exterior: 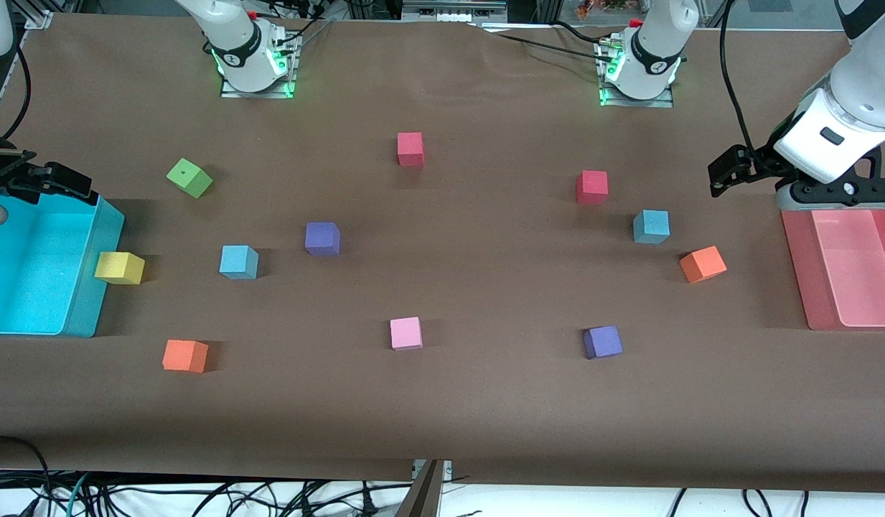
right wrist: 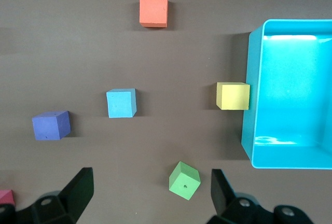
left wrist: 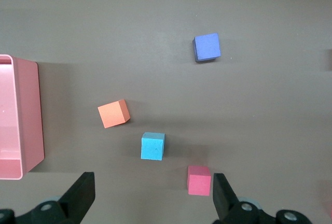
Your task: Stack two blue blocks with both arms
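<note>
Brown paper covers the whole tabletop [exterior: 442, 416], with foam cubes scattered all over it, so plenty of room for mix-ups.

Starting at the right arm's end: the large cyan plastic bin [exterior: 90, 287] sits there, and the right end effector [exterior: 36, 179] hangs over its rim, fingers spread wide and holding nothing (the right wrist view shows both fingers well apart). A yellow foam cube [exterior: 119, 268] touches the bin's wall. Beside that, toward the middle, is the first light sky-blue foam cube [exterior: 238, 261], flat on the tabletop. A dark purple-indigo foam cube [exterior: 322, 238] sits near it, which is my main worry: the shades are close enough that the arm could go for the wrong one.

Over at the left arm's end, the second light sky-blue foam cube [exterior: 651, 227] sits between a red foam cube [exterior: 591, 187] and an orange foam cube [exterior: 702, 263]. Neither touches it, but both are near, so wide open fingers coming down could nudge a neighbour or clip it on the way in. The left end effector [exterior: 729, 172] hovers beside the pink plastic tray [exterior: 797, 273], also spread open and empty.

Nothing's been picked up yet, and the two blue cubes are well apart. Since they're soft foam, a hard squeeze could deform one so it lands crooked. Also, both arms heading for the same stacking spot might collide if the timing's off.
</note>
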